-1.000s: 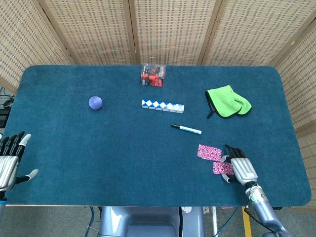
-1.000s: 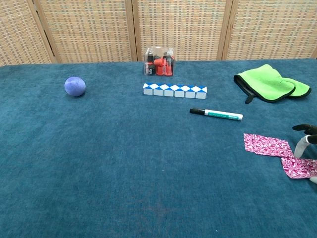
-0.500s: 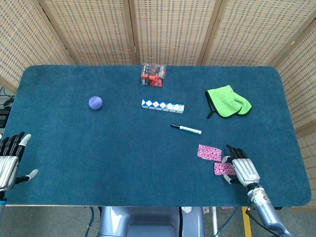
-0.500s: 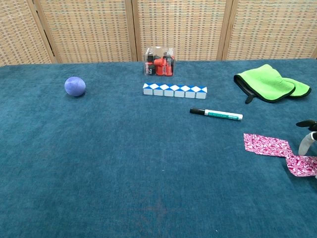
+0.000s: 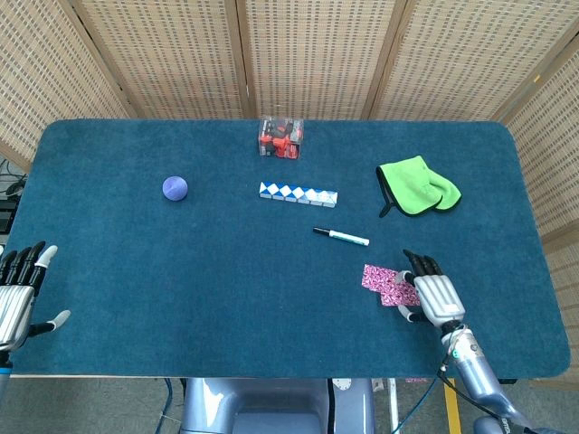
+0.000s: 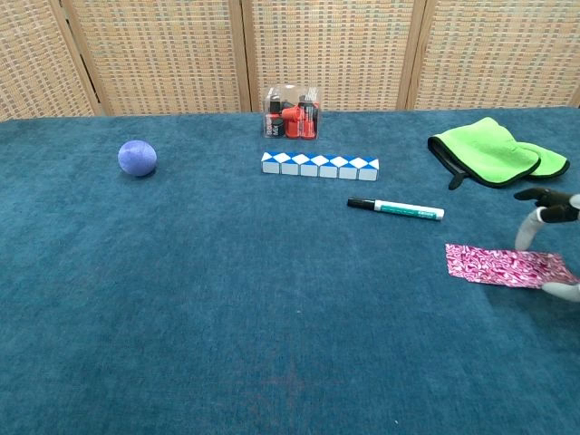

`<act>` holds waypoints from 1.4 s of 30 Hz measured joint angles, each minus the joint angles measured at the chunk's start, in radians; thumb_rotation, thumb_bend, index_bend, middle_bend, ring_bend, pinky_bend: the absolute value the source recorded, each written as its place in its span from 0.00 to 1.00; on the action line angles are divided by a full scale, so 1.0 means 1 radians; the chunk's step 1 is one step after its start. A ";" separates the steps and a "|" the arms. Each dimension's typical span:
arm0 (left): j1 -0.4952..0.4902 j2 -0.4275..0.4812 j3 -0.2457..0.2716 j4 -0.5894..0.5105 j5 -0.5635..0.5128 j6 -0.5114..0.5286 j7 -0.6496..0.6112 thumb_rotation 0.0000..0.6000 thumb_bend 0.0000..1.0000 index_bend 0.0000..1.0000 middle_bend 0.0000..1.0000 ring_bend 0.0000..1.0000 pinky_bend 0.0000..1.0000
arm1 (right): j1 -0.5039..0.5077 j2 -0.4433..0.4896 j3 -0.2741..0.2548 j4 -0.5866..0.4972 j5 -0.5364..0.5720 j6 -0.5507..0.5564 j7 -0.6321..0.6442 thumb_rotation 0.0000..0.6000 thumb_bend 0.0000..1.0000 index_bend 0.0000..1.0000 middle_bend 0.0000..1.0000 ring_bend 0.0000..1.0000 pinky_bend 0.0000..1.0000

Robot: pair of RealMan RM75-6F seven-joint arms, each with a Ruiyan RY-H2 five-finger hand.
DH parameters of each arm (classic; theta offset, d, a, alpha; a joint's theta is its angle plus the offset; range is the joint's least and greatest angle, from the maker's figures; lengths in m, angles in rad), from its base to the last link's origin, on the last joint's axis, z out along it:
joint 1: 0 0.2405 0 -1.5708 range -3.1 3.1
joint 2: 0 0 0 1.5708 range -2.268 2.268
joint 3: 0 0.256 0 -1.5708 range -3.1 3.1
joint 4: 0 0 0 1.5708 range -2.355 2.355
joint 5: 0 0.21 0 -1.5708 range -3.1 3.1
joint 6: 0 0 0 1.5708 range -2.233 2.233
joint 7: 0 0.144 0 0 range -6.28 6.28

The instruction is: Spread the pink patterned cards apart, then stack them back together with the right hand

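One pink patterned card lies on the blue table cloth at the front right, the other is held just above it, overlapping; in the chest view the pink cards [image 6: 501,265] form one long strip. My right hand [image 5: 431,296] hovers low at their right end, fingers half open, fingertips over the nearer card's edge. In the chest view the right hand [image 6: 536,220] shows only partly at the frame's right edge, so contact is hard to judge. My left hand [image 5: 18,291] hovers at the table's front left corner, fingers apart and holding nothing.
A marker [image 5: 341,237] lies just beyond the cards. A green cloth [image 5: 418,185] sits at the back right, a blue-white block strip [image 5: 298,193] and a clear box of red items [image 5: 280,137] at mid back, a purple ball [image 5: 175,187] at the left.
My right hand has moved forward and left, and the nearer card was lifted and carried with it to overlap the other card. The left hand has not moved.
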 measured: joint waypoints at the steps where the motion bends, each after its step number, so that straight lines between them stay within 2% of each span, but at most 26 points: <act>1: 0.000 0.000 0.000 0.000 0.000 0.000 0.000 1.00 0.00 0.00 0.00 0.00 0.00 | 0.009 -0.006 0.010 -0.006 0.015 -0.006 -0.020 1.00 0.34 0.56 0.00 0.00 0.04; 10: -0.001 0.001 0.000 -0.001 -0.002 -0.003 -0.002 1.00 0.00 0.00 0.00 0.00 0.00 | 0.082 -0.076 0.080 -0.031 0.202 -0.034 -0.230 1.00 0.34 0.56 0.00 0.00 0.04; 17: -0.002 0.005 0.001 -0.002 -0.003 -0.008 -0.009 1.00 0.00 0.00 0.00 0.00 0.00 | 0.124 -0.118 0.104 -0.028 0.335 -0.026 -0.354 1.00 0.34 0.56 0.00 0.00 0.04; 29: -0.002 0.005 0.001 -0.002 -0.002 -0.008 -0.011 1.00 0.00 0.00 0.00 0.00 0.00 | 0.139 -0.129 0.099 -0.023 0.406 -0.011 -0.373 1.00 0.34 0.56 0.00 0.00 0.04; 42: -0.002 0.005 0.001 -0.002 -0.002 -0.007 -0.011 1.00 0.00 0.00 0.00 0.00 0.00 | 0.151 -0.124 0.080 -0.017 0.435 -0.020 -0.369 1.00 0.26 0.38 0.00 0.00 0.04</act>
